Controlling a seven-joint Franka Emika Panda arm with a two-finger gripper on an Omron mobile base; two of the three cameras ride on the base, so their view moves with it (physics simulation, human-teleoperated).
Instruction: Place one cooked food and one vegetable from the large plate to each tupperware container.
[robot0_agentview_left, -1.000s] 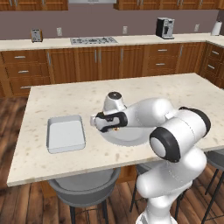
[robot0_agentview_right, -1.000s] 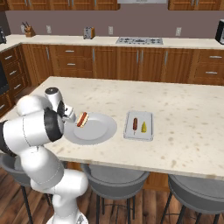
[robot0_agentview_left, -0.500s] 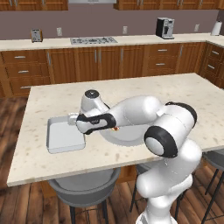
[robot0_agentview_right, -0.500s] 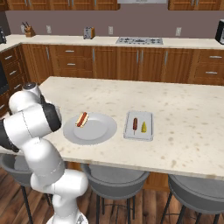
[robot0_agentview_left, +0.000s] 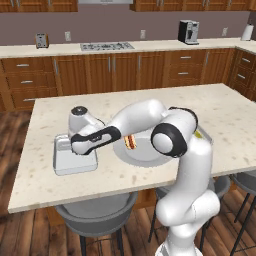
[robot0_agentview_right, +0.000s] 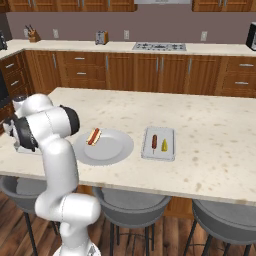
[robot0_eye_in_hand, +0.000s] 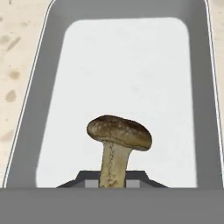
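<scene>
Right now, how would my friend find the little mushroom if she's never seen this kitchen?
Start at the long speckled stone counter and find the pale grey rectangular tray at the end where the white arm reaches. Over it, the hand holds the olive-brown mushroom by its pale stalk; the red sausage in a tan bun lies on the round grey plate instead.

the island surface (robot0_agentview_left: 210, 107) is viewed forward and downward from behind the arm, on its left and on its right. the round plate (robot0_agentview_left: 150, 156) (robot0_agentview_right: 117, 150) is shared by both views. a grey tray (robot0_eye_in_hand: 127, 78) is seen very near, straight down, from the hand camera.
</scene>
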